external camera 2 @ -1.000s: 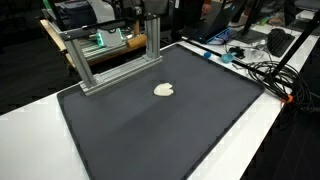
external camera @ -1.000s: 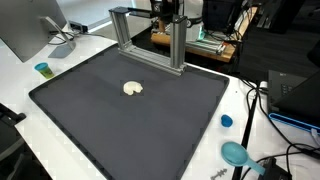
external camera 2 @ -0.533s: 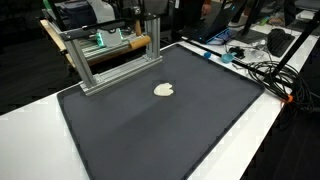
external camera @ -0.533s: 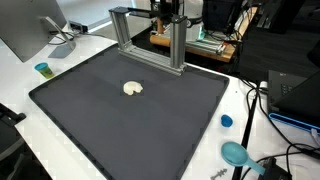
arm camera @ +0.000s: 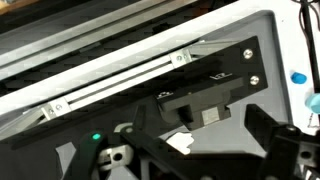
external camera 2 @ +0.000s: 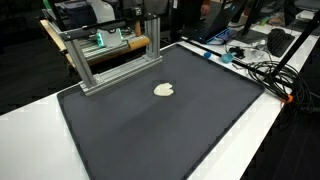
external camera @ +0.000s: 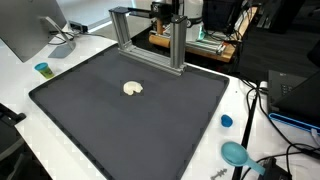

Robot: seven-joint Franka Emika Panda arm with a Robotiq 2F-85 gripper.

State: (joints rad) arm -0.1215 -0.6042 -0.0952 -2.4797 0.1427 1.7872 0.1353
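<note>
A small cream-white object [external camera: 133,88] lies on the black mat [external camera: 120,130], near its middle; it also shows in an exterior view [external camera 2: 164,90]. My gripper [external camera: 165,10] hangs high at the back, above the top bar of the aluminium frame [external camera: 150,35], far from the object. In the wrist view the gripper [arm camera: 205,138] looks down with its two dark fingers spread apart and nothing between them. The cream object [arm camera: 180,143] shows far below, between the fingers.
The aluminium frame [external camera 2: 110,55] stands along the mat's far edge. A monitor [external camera: 25,30] and a small blue cup [external camera: 42,69] stand beside the mat. A blue cap [external camera: 226,121], a teal object [external camera: 236,153] and cables [external camera 2: 250,65] lie on the white table.
</note>
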